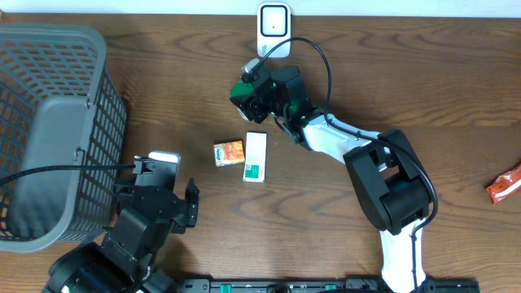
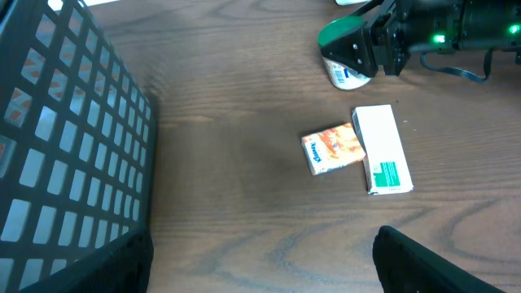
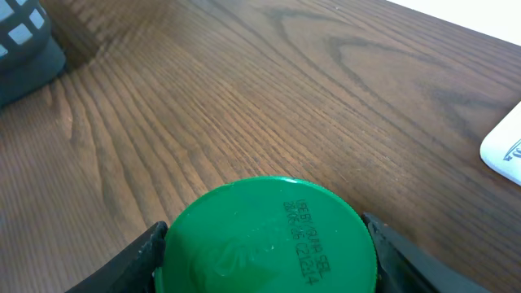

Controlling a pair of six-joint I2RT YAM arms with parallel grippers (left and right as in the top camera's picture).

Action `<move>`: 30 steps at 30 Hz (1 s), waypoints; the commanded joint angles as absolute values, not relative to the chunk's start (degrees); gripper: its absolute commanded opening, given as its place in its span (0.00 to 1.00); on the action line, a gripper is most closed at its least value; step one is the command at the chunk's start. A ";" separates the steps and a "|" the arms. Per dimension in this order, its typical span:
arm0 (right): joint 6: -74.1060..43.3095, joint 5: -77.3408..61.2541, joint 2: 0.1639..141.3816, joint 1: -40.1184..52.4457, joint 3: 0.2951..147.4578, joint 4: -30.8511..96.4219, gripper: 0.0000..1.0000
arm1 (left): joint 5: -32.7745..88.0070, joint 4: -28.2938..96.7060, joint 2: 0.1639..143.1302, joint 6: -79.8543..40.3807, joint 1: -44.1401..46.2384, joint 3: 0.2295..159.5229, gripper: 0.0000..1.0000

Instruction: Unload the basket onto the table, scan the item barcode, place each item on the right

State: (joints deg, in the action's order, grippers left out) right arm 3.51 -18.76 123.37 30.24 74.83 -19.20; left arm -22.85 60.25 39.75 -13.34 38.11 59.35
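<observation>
The item at hand is a small white container with a green lid [image 1: 241,88], standing upright on the table's back middle. My right gripper [image 1: 249,91] is open around it. In the right wrist view the green lid [image 3: 264,240] with printed date fills the space between both fingers [image 3: 134,260]. The left wrist view shows the container [image 2: 346,57] and its white labelled body. The white scanner [image 1: 273,23] stands at the back edge, just beyond it. My left gripper [image 1: 167,185] hovers open at the front left, nothing between its fingers [image 2: 423,260].
An orange packet [image 1: 229,152] and a white box with green print [image 1: 256,156] lie side by side mid-table. A grey mesh basket [image 1: 49,130] fills the left side. A red packet [image 1: 505,185] lies at the far right edge.
</observation>
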 commanded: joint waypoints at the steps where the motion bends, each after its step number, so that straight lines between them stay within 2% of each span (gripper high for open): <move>1: 2.79 -18.28 123.66 30.30 74.11 -19.33 0.61 | -23.62 60.40 39.70 -13.65 38.28 59.13 0.85; 5: 2.79 -18.26 123.66 30.30 74.11 -20.67 0.72 | -23.64 60.42 39.70 -13.65 38.28 59.13 0.85; 14: 2.15 -18.26 123.66 30.33 74.11 -25.43 0.73 | -23.62 60.42 39.70 -13.65 38.28 59.13 0.85; 15: 2.15 -18.26 123.66 30.33 74.11 -26.22 0.84 | -23.64 60.40 39.70 -13.65 38.28 59.13 0.85; 16: 2.15 -18.26 123.63 30.33 74.13 -26.83 0.99 | -23.64 60.42 39.70 -13.65 38.28 59.13 0.85; 20: -0.43 -18.22 120.70 30.24 74.13 -26.13 0.99 | -23.62 60.42 39.70 -13.65 38.28 59.13 0.85; 23: -8.82 -14.94 114.80 30.06 74.26 -19.20 0.99 | -23.64 60.42 39.70 -13.65 38.28 59.13 0.85; 25: -19.38 -6.90 110.69 30.09 75.61 -9.52 0.99 | -23.62 60.40 39.70 -13.65 38.28 59.13 0.85; 26: -23.14 -2.04 107.79 30.24 78.11 0.34 0.99 | -23.62 60.42 39.70 -13.65 38.28 59.13 0.85; 28: -25.91 2.07 105.43 30.72 81.73 10.31 0.99 | -23.62 60.42 39.70 -13.65 38.28 59.13 0.85; 30: -23.92 2.44 103.20 31.55 85.06 17.32 0.99 | -23.64 60.42 39.70 -13.65 38.28 59.13 0.85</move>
